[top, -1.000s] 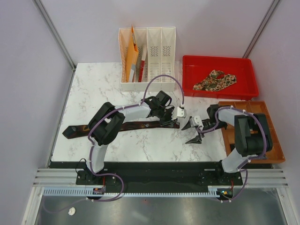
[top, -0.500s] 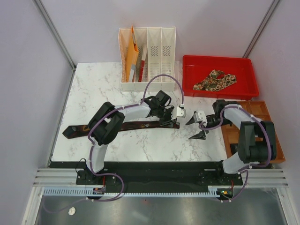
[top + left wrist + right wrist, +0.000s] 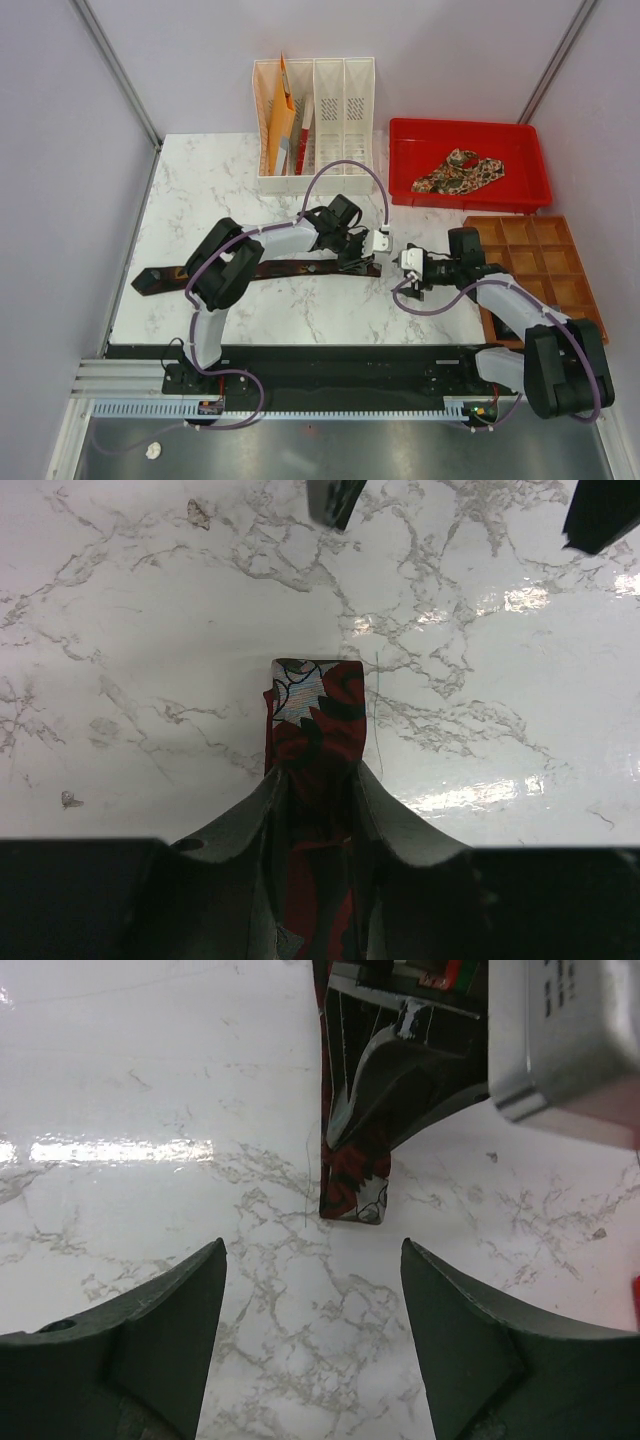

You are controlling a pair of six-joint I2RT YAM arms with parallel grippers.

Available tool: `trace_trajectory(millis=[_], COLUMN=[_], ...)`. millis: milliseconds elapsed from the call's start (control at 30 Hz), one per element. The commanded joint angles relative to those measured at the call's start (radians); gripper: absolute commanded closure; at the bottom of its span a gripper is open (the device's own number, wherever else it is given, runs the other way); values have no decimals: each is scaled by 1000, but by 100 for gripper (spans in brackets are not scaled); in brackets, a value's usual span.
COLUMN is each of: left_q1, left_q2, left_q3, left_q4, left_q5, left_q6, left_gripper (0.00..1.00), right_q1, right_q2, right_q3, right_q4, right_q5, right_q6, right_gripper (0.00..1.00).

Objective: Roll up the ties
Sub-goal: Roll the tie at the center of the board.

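The left tool (image 3: 318, 780) was closed most of the way on the narrow end of the long dark maroon-brown fabric necktie (image 3: 315, 705). Both fingers pressed the fabric. A short squared-off tip projected ahead of the fingertips and lay flat on the white marble desk (image 3: 150, 630). Behind the tool, the rest of this necktie ran straight along the desk and passed under the left arm.

Directly ahead of the left tool and facing it, the right tool (image 3: 312, 1290) stood wide open and held nothing. The necktie tip lay just ahead of its gap, not between the fingers.

Off to the far side of the right tool, well apart, the tan-and-brown paisley necktie (image 3: 460, 170) lay bunched in a red plastic tray (image 3: 470, 128). A brown compartmented tray (image 3: 545, 245) sat beside the right arm. A white file rack (image 3: 345, 110) holding orange paper folders (image 3: 280, 125) stood at the far edge of the desk.
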Motion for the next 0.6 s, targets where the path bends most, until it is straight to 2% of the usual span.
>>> trace_trajectory(millis=[0,67,100,167,267,300,400,433,533,567], left_q1=[1,4,4,6,6,6,6,6,6,6], left_q2=[-8,-10,-11,-14,-23,-25,-24,-19,-14,-14], left_q3=[-35,-43,-49,-58,-70,-77,-80,-80,-74,-72], left_q4=[-91,-93,-91,-93,-93,-93,-91,-93,-93,-91], left_q5=[15,9,6,7,6,4,7,7,6,4], left_q6=[36,34,36,36,36,36,36,36,33,31], left_gripper=[98,98,98,98,98,98,98,98,98,98], right_q1=[53,60,62,60,60,60,60,60,62,59], right_q2=[55,62,58,49,47,35,-77,-124,-142,-136], right_q3=[37,8,-7,-17,61,61,17,6,15,25], right_q4=[167,210,298,363,254,250,324,342,304,289], right_q5=[8,8,32,62,74,77,105,125,186,270], right_q6=[77,57,89,163,321,437,606,734,916,1029], right_gripper=[24,26,26,25,27,27,22,21,21,23])
